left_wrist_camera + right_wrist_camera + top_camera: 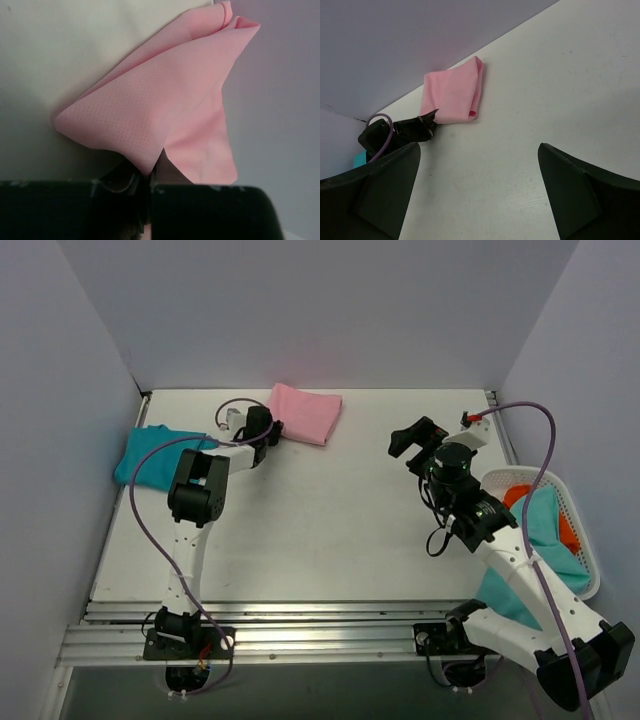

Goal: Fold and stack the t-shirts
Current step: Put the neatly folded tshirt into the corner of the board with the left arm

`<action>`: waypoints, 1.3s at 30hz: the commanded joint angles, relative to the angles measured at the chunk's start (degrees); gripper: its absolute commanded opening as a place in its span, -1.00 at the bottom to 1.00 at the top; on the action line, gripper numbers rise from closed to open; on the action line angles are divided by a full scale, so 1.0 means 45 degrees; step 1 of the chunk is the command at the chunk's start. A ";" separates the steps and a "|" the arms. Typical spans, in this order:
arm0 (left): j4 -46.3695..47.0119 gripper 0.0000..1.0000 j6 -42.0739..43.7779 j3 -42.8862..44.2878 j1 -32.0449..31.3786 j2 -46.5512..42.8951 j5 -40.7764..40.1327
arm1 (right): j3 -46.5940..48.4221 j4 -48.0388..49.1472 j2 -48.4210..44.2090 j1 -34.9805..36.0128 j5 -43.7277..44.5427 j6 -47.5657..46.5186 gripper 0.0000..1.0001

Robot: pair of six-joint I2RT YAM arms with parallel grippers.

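The step in hand looks like carrying the folded pink tee (pixel 305 412), which lies at the desk's (pixel 330 530) far edge left of centre, toward the teal tee (pixel 150 452) in the far left corner. It would be best to lift the pinched corner only slightly and drag slowly, so the folds do not slip open. The left hand (pixel 144 177) is clamped shut on the pink tee's near corner. The right hand (pixel 415 440) hangs over the desk's right side, spread wide and holding nothing.

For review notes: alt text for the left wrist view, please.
A folded pink t-shirt lies on the white table, one corner pinched in the shut left end effector at the bottom edge. A grey wall stands at right.
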 commanded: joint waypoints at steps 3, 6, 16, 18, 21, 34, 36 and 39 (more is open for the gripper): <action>-0.1507 -0.95 0.2447 0.1406 0.0838 0.0142 0.1141 | -0.0092 0.0133 -0.0735 -0.0078 0.0094 -0.0023 1.00; -0.4018 -0.95 0.5158 0.3340 0.1541 0.0104 0.1846 | -0.0248 0.0210 -0.0853 -0.0078 -0.0102 0.0074 1.00; -0.5863 -0.95 0.8446 0.3441 0.3378 -0.2160 0.2178 | -0.0619 0.0621 -0.0951 -0.0098 -0.0745 0.0230 1.00; -0.6000 -0.95 0.8913 0.3168 0.3808 -0.2552 0.2140 | -0.0698 0.0776 -0.0951 -0.0117 -0.0863 0.0289 1.00; -0.6487 -0.95 0.9654 0.2952 0.4391 -0.3138 0.1983 | -0.0776 0.0913 -0.0853 -0.0117 -0.1136 0.0347 1.00; -0.7133 -0.95 1.0264 0.1606 0.6542 -0.5501 0.2413 | -0.1010 0.1500 -0.0287 -0.0040 -0.1977 0.0543 1.00; -0.7017 -0.95 0.9894 0.0866 0.6893 -0.6065 0.2802 | -0.1010 0.1558 -0.0111 0.0000 -0.2094 0.0543 1.00; -0.6490 -0.95 0.9503 -0.0673 0.7597 -0.7040 0.3077 | -0.1088 0.1714 0.0065 0.0039 -0.2192 0.0601 1.00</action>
